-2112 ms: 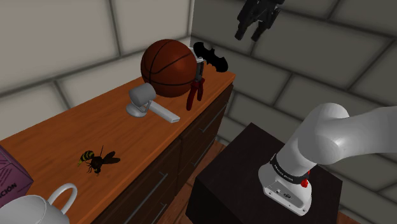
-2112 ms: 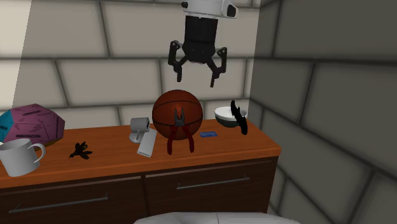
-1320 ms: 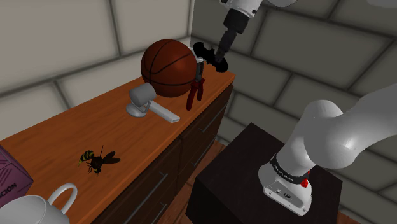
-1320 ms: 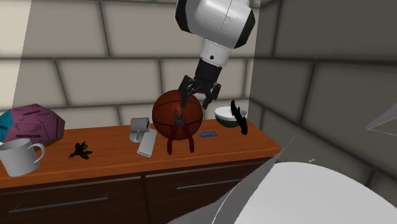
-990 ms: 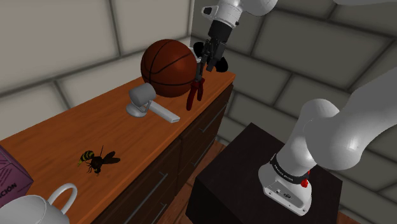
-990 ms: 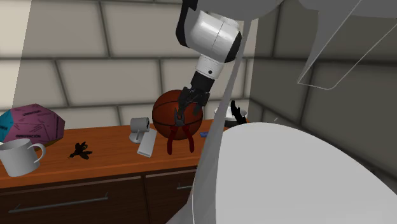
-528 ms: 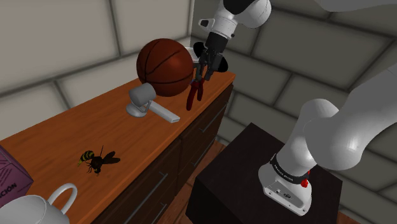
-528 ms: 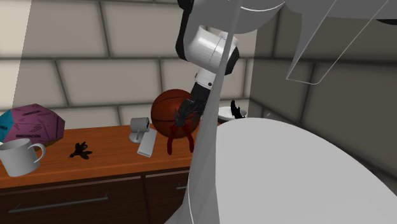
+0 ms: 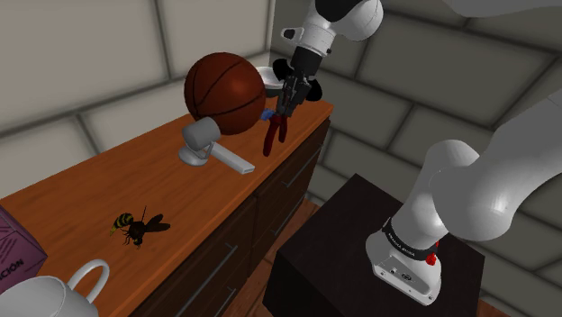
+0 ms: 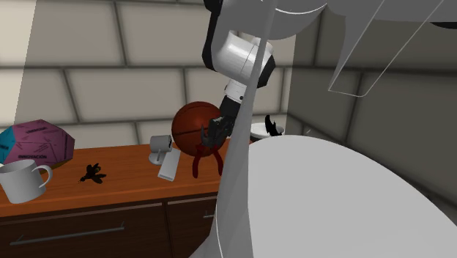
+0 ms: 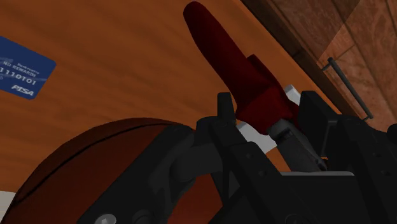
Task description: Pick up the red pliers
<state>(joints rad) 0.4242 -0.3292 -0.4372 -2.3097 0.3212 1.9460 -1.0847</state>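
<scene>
The red pliers (image 9: 275,133) stand handles-down on the wooden dresser top (image 9: 135,194), near its corner. My gripper (image 9: 289,95) comes down from above and is shut on the pliers' head. In the wrist view the two black fingers (image 11: 224,109) clasp the pliers (image 11: 229,60) at the joint, and one red handle sticks out past them. In the second exterior view the gripper (image 10: 216,133) sits just above the red handles (image 10: 207,163), partly behind my own white arm.
A brown basketball (image 9: 225,91) lies just beside the pliers, close to the fingers. A blue card (image 11: 24,75), a white bowl (image 9: 270,70) and a black bat figure (image 9: 312,89) are nearby. Further along lie a grey fixture (image 9: 202,144), a wasp toy (image 9: 136,226) and a mug (image 9: 54,292).
The gripper came down from high above onto the pliers' head and shut on it. The basketball has rolled toward the shoulder view's left, uncovering the blue card and the bowl.
</scene>
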